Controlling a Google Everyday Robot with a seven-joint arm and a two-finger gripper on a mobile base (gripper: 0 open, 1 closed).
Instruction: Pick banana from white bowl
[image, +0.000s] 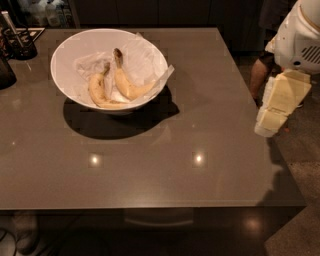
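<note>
I am watching the gripper (272, 116) hanging just off the table's (150, 170) right edge, below the white arm (297, 37). Whether it is open or closed I cannot tell. The banana (131, 89) is lying inside the white bowl (75, 47) at the far left of the table, on crumpled paper (145, 57), just beside a shorter banana (99, 94). Gripper and bowl are sitting well apart.

Banana (131, 88) lies in white bowl (64, 62), seemingly on paper (149, 58); gripper (274, 112) hangs well apart at right
</note>
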